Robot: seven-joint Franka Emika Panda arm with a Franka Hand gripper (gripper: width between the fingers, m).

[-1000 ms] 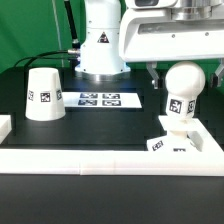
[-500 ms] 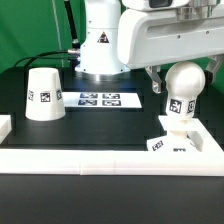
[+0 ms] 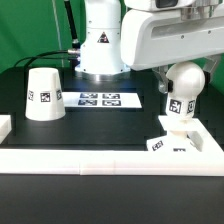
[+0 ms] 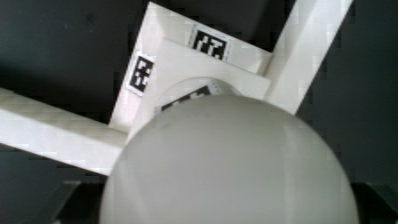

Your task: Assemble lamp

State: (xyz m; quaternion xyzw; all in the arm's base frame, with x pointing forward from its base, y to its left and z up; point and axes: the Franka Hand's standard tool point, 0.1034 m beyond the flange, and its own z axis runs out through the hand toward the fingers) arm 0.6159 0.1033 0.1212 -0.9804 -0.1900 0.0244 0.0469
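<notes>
The white round-headed bulb stands upright on the small square base at the exterior view's right. My gripper is closed on the bulb, with one finger on each side of the bulb's head. In the wrist view the bulb fills most of the picture, and the tagged base shows beyond it. My gripper straddles the bulb there, its fingers only dark edges. The cone shade stands alone at the exterior view's left.
The marker board lies flat in the middle, in front of the robot's base. A white raised rail runs along the table's front edge and also shows in the wrist view.
The gripper body has turned around the bulb's head. The bulb, base and shade have not moved.
</notes>
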